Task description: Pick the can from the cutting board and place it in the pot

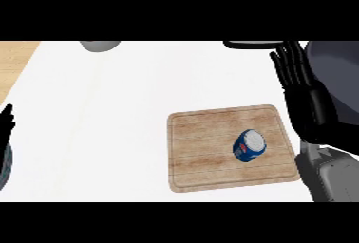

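A blue can (249, 145) sits untouched on the right half of a wooden cutting board (203, 152) on the white counter (105, 118), its silver top tipped toward the view's upper right. The robot's right hand (298, 78) hovers beyond the board's far right corner, fingers straight and spread, holding nothing; its grey forearm runs down the right edge of the view, just beside the board. Behind that hand, a dark grey pot (336, 71) fills the upper right corner, well apart from the can. Only a sliver of the left hand (5, 126) shows at the left edge, too little to tell how its fingers are set. A grey round object (99, 45) is cut off at the top edge. The pick appears not yet begun: the next move likely calls for the right hand to come back over the board, lower beside the can and curl around it before lifting toward the pot.
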